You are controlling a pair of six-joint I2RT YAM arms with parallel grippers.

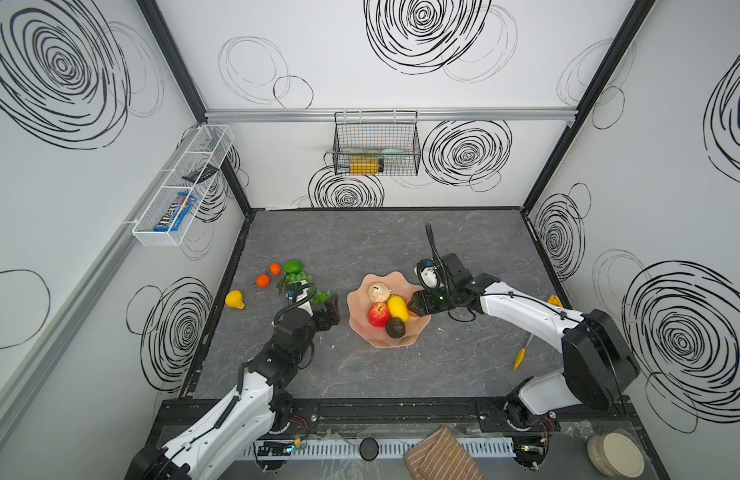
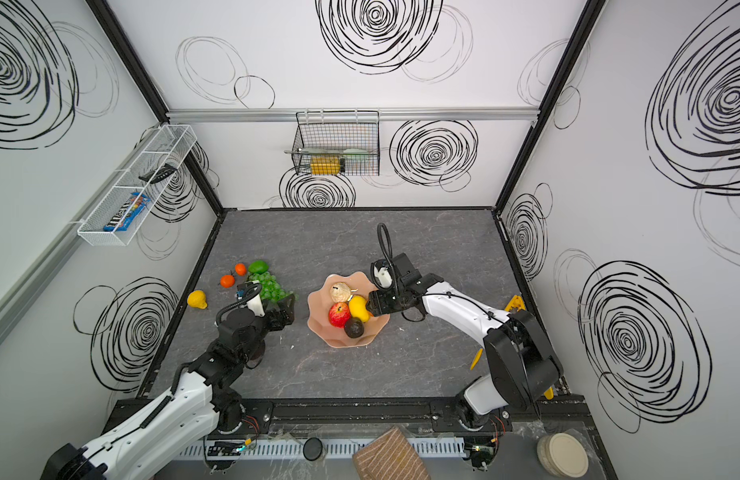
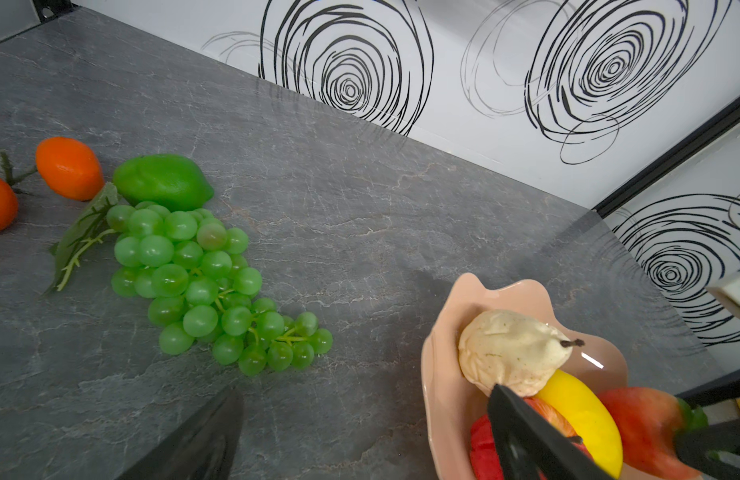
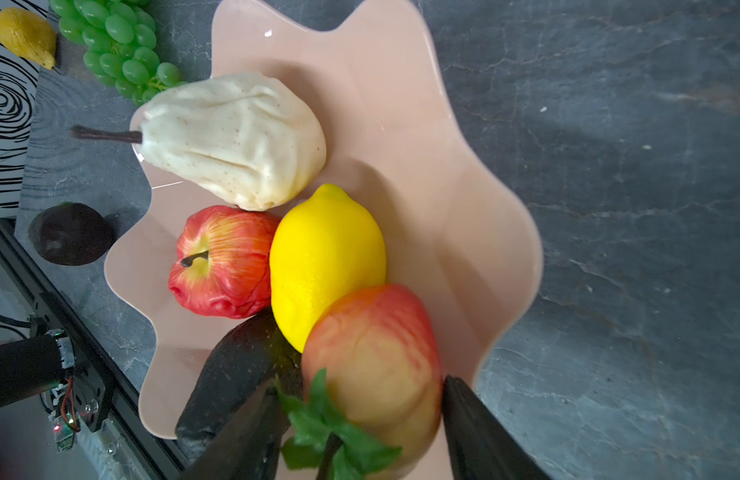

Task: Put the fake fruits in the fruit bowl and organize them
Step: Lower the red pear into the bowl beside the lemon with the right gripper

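Right wrist view: the right gripper [image 4: 360,382] straddles a red-yellow fruit [image 4: 376,353] lying in the fruit bowl [image 4: 401,124] against the lemon [image 4: 326,262]. I cannot tell whether the jaws pinch it. In a top view, that arm reaches in low from the bowl's 3 o'clock. The left gripper [image 1: 333,309] is spread wide and empty at 9 o'clock, near the grapes [image 1: 300,277].

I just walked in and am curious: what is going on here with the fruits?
Fruits are going into the pink fruit bowl. The right gripper is over it with a reddish peach-like fruit between its jaws, which stand apart with a gap on one side. A beige pear, a lemon, an apple and a dark fruit lie in the bowl. The left gripper hangs open near the grapes; these, a lime and two oranges lie on the table.
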